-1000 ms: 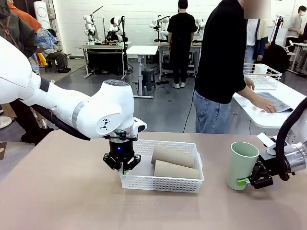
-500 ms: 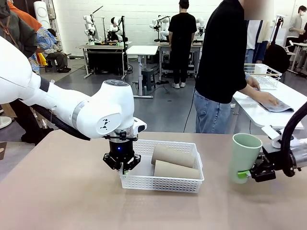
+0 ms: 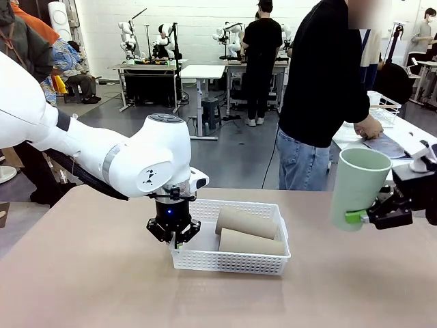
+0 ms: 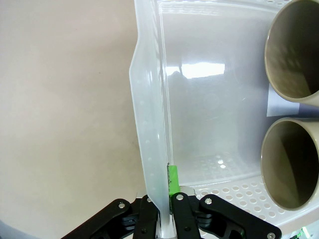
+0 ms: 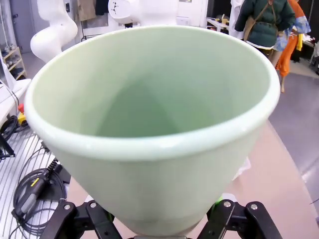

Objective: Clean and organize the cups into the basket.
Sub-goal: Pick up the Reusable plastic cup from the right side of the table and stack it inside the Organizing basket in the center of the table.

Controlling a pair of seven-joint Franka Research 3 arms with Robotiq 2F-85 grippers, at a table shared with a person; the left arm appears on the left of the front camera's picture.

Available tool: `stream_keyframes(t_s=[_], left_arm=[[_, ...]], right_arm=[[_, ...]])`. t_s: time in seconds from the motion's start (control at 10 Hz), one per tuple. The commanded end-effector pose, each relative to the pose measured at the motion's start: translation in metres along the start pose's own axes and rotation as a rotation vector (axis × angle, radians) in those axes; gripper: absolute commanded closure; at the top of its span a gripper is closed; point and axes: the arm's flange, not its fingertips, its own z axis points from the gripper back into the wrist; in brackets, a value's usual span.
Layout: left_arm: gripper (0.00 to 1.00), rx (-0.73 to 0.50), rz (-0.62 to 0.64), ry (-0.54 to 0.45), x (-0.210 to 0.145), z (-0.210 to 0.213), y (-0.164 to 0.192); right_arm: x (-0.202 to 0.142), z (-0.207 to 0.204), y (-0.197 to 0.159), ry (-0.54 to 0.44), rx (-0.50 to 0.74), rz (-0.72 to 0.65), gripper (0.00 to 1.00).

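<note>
The table point(image 3: 82, 287) bears the basket point(image 3: 232, 263), whose left end wall is pinched between the clenched fingers of the left claw point(image 3: 175, 239). The basket therefore runs rightward from that claw, steadied. The green cup point(image 3: 358, 184) is grasped low on its wall by the right claw point(image 3: 358, 217), upright, mouth up and clear of the table. From this claw the basket lies to the left and lower, well apart, with bare table between. Two tan cups point(image 3: 247, 222) lie on their sides in the basket's right half, side by side, long axes along the basket and mouths toward the left claw. The open floor is the strip between those mouths and the left claw. The right arm likely has to carry the cup across, tip it, and lay it there clear of rim and fingers.
</note>
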Motion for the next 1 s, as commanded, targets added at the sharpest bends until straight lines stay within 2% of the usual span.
stream_keyframes(t_s=[0.0, 0.1, 0.5, 0.6, 0.8, 0.9], left_arm=[[1.0, 0.004, 0.0, 0.003, -0.002, -0.002, -0.001], [1.0, 0.004, 0.0, 0.003, -0.002, -0.002, -0.001], [1.0, 0.004, 0.0, 0.003, -0.002, -0.002, -0.001], [1.0, 0.004, 0.0, 0.003, -0.002, -0.002, -0.001], [1.0, 0.004, 0.0, 0.003, -0.002, -0.002, -0.001], [1.0, 0.004, 0.0, 0.003, -0.002, -0.002, -0.001]], right_arm=[[-0.019, -0.011, 0.0, 0.02, -0.002, -0.065, 0.4], [0.0, 0.0, 0.0, 0.0, 0.0, 0.0, 0.4], [0.0, 0.0, 0.0, 0.0, 0.0, 0.0, 0.4], [-0.001, 0.0, 0.0, 0.005, -0.002, -0.01, 0.2], [0.07, -0.003, 0.023, 0.163, 0.027, 0.216, 0.2], [0.095, -0.009, 0.022, 0.241, 0.044, 0.227, 0.2]])
